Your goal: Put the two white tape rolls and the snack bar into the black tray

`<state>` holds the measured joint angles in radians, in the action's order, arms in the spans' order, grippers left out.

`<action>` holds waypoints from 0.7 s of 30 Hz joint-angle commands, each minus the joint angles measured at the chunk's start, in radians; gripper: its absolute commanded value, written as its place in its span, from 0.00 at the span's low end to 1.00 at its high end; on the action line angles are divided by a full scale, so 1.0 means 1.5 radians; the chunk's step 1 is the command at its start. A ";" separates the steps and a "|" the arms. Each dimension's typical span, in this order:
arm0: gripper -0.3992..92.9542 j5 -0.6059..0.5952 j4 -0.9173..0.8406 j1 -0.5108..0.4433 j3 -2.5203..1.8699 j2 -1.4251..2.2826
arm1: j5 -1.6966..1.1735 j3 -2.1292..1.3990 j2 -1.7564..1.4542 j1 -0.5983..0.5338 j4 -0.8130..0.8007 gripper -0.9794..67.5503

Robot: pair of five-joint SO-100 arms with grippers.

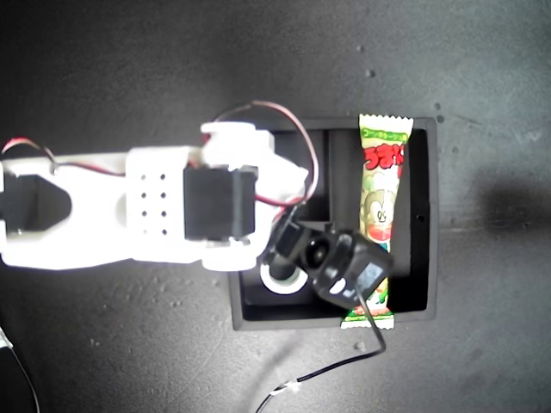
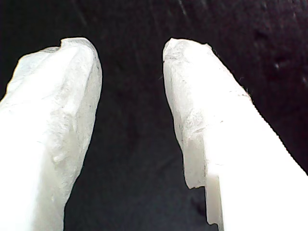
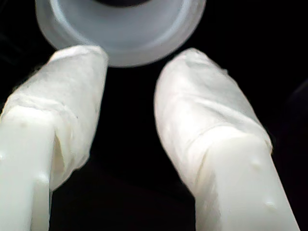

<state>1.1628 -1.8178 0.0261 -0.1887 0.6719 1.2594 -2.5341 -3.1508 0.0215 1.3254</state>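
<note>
Snack bar (image 1: 380, 205): you see it lying flat in the black tray's long compartment, on the exterior view's right side of the tray. Its long axis runs from the top to the bottom of the exterior view, one crimped end reaching the tray's top rim, the other overlapping the bottom rim.
Wrapper print: red lettering near the upper end and a cartoon figure mid-length; you cannot read the characters at this size.
Black tray (image 1: 429, 215): it sits square on the dark table (image 1: 129, 77), with two small compartments on the exterior view's left and the long one on the right.
Tape roll (image 1: 280, 280): one white roll lies flat in the lower small compartment, hole upward, partly covered by the arm.
Upper small compartment: mostly hidden by the arm, so you cannot tell what it holds.
Second gripper (image 3: 131, 62): its jaws are spread, with the tape roll (image 3: 120, 29) just past the fingertips (image 3: 82, 57), not gripped; whether a tip touches the rim you cannot tell.
First gripper (image 2: 130, 48): spread apart, nothing between the jaws, only dark surface beyond.
Arm (image 1: 155, 206): it reaches in from the exterior view's left, over the tray.
</note>
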 commanded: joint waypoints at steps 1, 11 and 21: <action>0.10 -0.006 -0.010 0.007 0.033 0.005 | -0.013 0.002 0.003 -0.004 -0.014 0.14; 0.13 -0.041 -0.011 0.018 -0.077 0.190 | -0.012 0.006 0.003 -0.006 -0.012 0.14; 0.07 -0.004 0.058 0.045 -0.588 0.729 | 0.018 -0.001 -0.039 0.012 0.063 0.12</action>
<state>1.1244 -1.8132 0.0767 -0.8161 1.4680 1.2778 -2.5234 -3.1677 0.0445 1.4251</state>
